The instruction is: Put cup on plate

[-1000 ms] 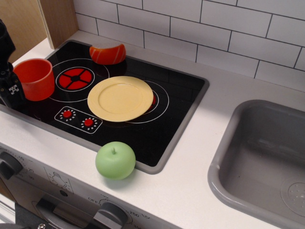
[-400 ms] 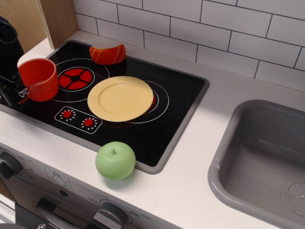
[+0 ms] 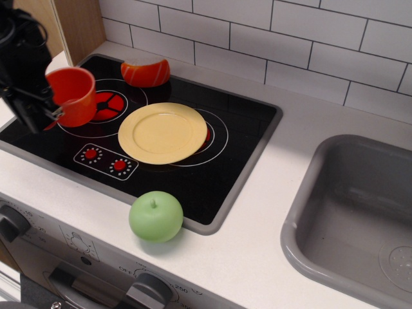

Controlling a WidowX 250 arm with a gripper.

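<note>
On hob: one plate (image 3: 162, 132) | one cup (image 3: 74, 95), handle clamped in pincer (image 3: 46, 116). On counter: one apple (image 3: 156, 217)

Arm: single, black, entering at upper left edge, mostly cut off by frame. Wrist: angled downward and toward right. Claw (image 3: 46, 116): black, at left side of view, fingers closed on cup (image 3: 72, 96) at its left side near handle; fingertips small, partly hidden, exact contact hard to make out. Cup upright in grip.
</note>
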